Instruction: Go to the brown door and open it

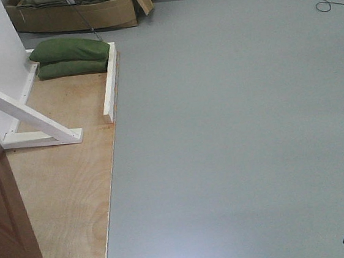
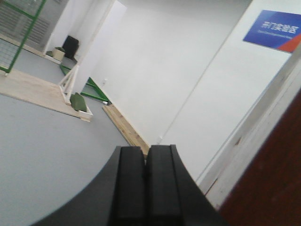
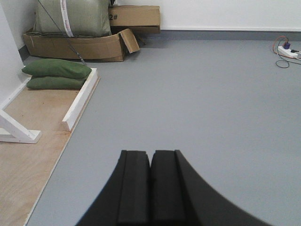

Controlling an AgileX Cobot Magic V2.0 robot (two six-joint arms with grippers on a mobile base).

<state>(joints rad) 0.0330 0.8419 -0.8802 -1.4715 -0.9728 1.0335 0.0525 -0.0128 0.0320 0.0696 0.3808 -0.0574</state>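
The brown door [image 1: 4,233] fills the front view's lower left corner, handle unseen, and looks heavy, rigid and glossy, best taken by that handle, while the left hand [image 2: 146,186] and right hand [image 3: 150,188] are both pressed together, empty

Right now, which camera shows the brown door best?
The front-facing view. The brown door fills its lower-left edge, in focus, with a moulding line visible. The left wrist view catches only a blurred reddish-brown corner at lower right. The right wrist view shows none of it.
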